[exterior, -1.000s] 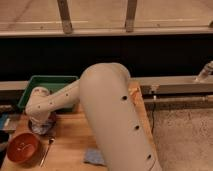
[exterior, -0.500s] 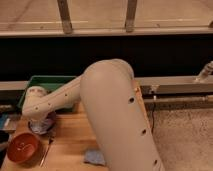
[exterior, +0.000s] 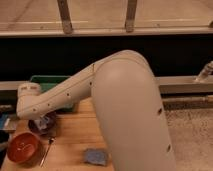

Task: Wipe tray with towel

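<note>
Pale claw (exterior: 43, 121) closed, low over dark bowl (exterior: 35, 129), near green tray (exterior: 46, 80)

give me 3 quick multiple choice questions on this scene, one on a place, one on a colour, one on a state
1. Where is the gripper?
a) raised high at the top of the view
b) low at the left, over the dark bowl, just in front of the tray
c) far to the right of the view

2. What colour is the tray?
a) green
b) orange
c) white

3. How does the orange bowl stand?
a) upside down
b) on its side
c) upright, mouth up

Answers:
1 b, the arm ends there, by the tray's near rim.
2 a, its rim shows green behind the arm.
3 c, its hollow inside is in view.
</note>
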